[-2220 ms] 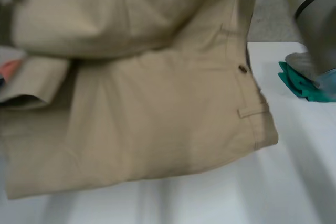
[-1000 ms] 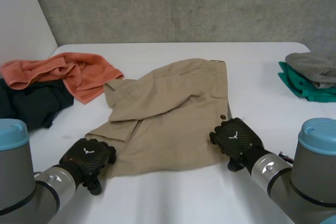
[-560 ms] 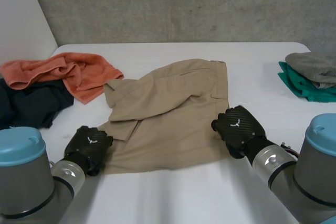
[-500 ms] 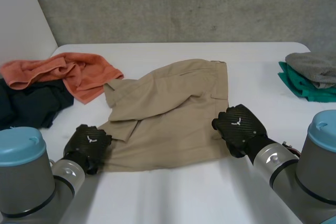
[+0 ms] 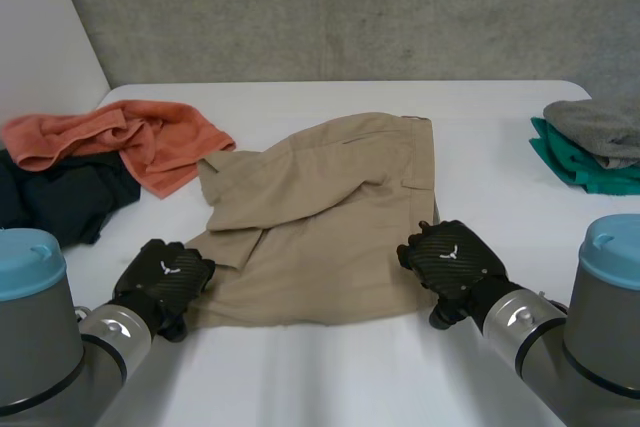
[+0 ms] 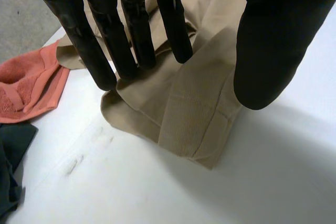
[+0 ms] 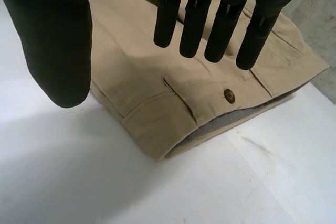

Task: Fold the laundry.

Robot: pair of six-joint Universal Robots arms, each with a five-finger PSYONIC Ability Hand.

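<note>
Tan shorts (image 5: 320,217) lie folded on the white table (image 5: 330,387), waistband to the right. My left hand (image 5: 163,277) is at their near left corner. In the left wrist view, that hand (image 6: 273,35) has straight fingers and the thumb spread apart over the hem corner of the shorts (image 6: 194,108), holding nothing. My right hand (image 5: 450,259) is at the near right corner. In the right wrist view, this hand (image 7: 58,40) is also open, its fingers over the waistband of the shorts (image 7: 152,93) near a brown button (image 7: 229,95).
An orange towel (image 5: 125,142) and a dark garment (image 5: 55,202) lie at the left, close to the shorts. A folded grey and green stack (image 5: 590,147) sits at the right edge. A grey wall runs behind the table.
Two seconds ago the shorts hung up close; now they lie flat. Over the last second both hands shifted slightly forward at the near corners, then the right drew back a little.
</note>
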